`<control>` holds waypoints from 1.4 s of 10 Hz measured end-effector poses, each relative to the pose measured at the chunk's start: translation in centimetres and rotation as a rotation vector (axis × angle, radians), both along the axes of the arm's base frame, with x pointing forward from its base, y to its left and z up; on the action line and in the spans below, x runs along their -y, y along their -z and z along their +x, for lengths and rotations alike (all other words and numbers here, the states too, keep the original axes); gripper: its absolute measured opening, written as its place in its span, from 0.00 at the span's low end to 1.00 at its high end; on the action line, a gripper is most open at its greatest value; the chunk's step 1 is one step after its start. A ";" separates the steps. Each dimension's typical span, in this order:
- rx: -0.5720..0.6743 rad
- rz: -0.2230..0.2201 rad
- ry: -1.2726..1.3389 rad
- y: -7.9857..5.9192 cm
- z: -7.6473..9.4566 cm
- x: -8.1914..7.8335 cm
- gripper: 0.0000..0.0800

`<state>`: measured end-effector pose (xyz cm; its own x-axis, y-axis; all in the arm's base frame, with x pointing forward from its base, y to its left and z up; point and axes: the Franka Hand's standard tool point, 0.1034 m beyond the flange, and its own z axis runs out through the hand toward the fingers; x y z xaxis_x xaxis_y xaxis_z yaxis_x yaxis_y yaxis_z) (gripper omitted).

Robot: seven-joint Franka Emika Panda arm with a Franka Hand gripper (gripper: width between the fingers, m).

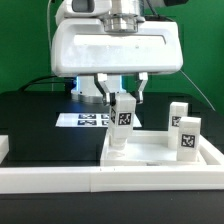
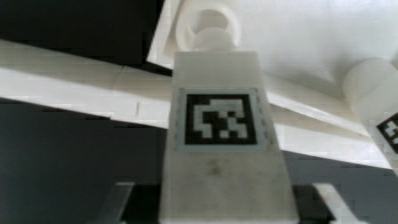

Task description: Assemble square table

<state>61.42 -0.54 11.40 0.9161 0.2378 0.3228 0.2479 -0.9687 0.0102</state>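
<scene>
The exterior view is bright and evenly lit, seemingly from overhead. The white robot housing (image 1: 118, 47) glares almost featureless, and soft shadows fall on the black table (image 1: 40, 118). Both pictures are low in resolution and slightly soft. In the wrist view, the close leg block (image 2: 217, 130) looks blurred, its tag edges fuzzy.

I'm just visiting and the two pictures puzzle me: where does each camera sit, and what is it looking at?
Exterior view: off the arm, low at the table's edge, facing the gripper, which holds a tagged leg upright over the white tabletop slab; the arm's white body shows.
Wrist view: on the wrist, looking down the leg; only grey fingers show.
Shared: that leg and the slab.
</scene>
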 end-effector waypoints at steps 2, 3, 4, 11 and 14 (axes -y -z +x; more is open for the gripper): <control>-0.003 -0.001 0.002 0.2 -0.1 0.2 0.36; -0.005 -0.002 0.003 0.3 -0.2 0.3 0.36; -0.008 -0.002 0.003 0.5 -0.2 0.3 0.36; -0.005 -0.015 0.004 1.8 -0.2 0.5 0.36; 0.011 -0.035 0.013 2.5 -0.7 1.0 0.36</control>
